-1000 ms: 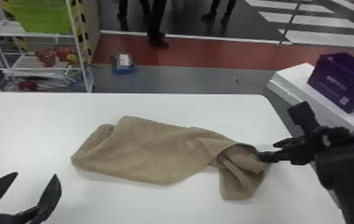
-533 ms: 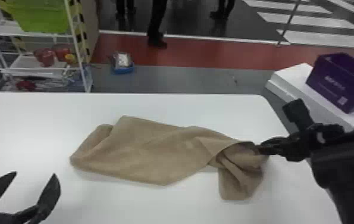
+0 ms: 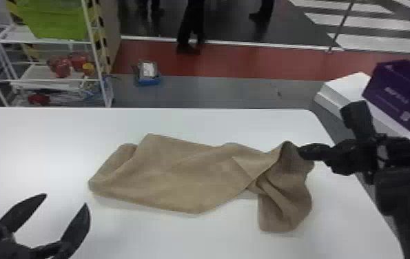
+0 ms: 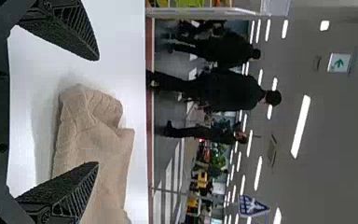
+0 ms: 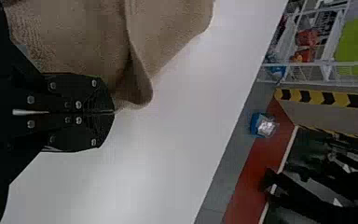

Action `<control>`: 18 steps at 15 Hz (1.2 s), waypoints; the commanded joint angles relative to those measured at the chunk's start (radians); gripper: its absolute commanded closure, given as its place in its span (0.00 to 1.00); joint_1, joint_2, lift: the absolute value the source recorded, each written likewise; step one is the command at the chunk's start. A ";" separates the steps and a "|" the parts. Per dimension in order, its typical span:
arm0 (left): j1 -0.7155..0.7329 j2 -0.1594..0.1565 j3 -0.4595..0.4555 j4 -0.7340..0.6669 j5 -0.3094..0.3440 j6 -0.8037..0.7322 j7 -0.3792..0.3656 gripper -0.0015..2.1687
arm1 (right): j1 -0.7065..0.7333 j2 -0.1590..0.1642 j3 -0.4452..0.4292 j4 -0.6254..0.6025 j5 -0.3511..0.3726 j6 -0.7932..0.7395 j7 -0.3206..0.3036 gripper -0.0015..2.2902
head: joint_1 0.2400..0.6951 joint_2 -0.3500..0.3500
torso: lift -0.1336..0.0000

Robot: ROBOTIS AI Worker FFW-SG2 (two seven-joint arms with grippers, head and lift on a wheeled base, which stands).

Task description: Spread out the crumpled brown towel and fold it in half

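Right gripper (image 3: pixel 298 151) near tabletop's (image 3: pixel 214 120) right edge, clamped on brown towel's (image 3: pixel 186 175) raised right end; right wrist view shows its fingers pressed together. Left gripper (image 3: pixel 66 199) above tabletop's left part, fingers wide apart; left wrist view shows wrinkles on towel's left end. Gap runs between towel and far edge. Towel lies mid-tabletop, long and flattish, right end bunched in deep folds.
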 commanded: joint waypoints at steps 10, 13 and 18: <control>0.059 -0.004 -0.290 -0.173 -0.127 0.290 0.003 0.04 | -0.153 0.122 0.163 -0.326 -0.124 0.376 -0.037 0.88 | 1.00 0.29 | 0.08; 0.019 -0.004 -0.384 -0.159 -0.184 0.296 0.138 0.06 | -0.170 0.153 0.195 -0.375 -0.124 0.422 -0.041 0.88 | 1.00 0.30 | 0.08; -0.105 0.000 -0.599 -0.098 -0.271 0.434 0.336 0.07 | -0.158 0.193 0.232 -0.438 -0.122 0.453 -0.039 0.88 | 1.00 0.31 | 0.08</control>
